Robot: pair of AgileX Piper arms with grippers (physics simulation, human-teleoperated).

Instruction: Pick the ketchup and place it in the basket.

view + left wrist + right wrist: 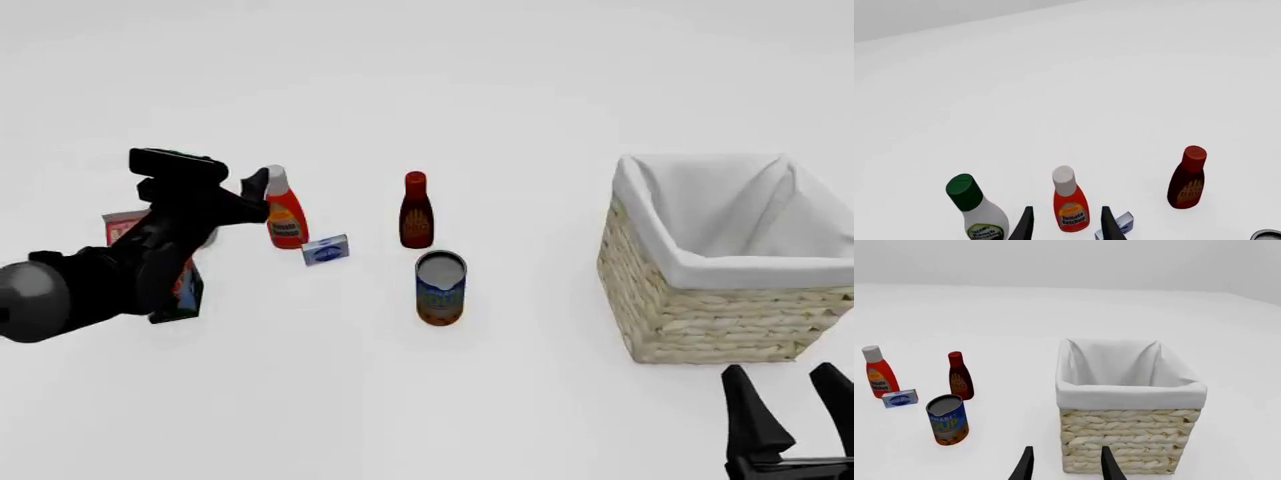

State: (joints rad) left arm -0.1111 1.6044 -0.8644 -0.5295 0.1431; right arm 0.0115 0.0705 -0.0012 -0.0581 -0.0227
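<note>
Left gripper [254,195] spread, just short of ketchup [283,212] at centre left; basket [707,300] far right, dark red bottle, can and small blue box between; right gripper [791,395] spread, lower right.

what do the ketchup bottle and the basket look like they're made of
Ketchup bottle: likely smooth, glossy plastic, going by its even red-orange body, plain pale cap and paper-like label. Basket: woven straw-coloured wicker, visibly plaited, lined with matte white cloth folded over the rim.
</note>
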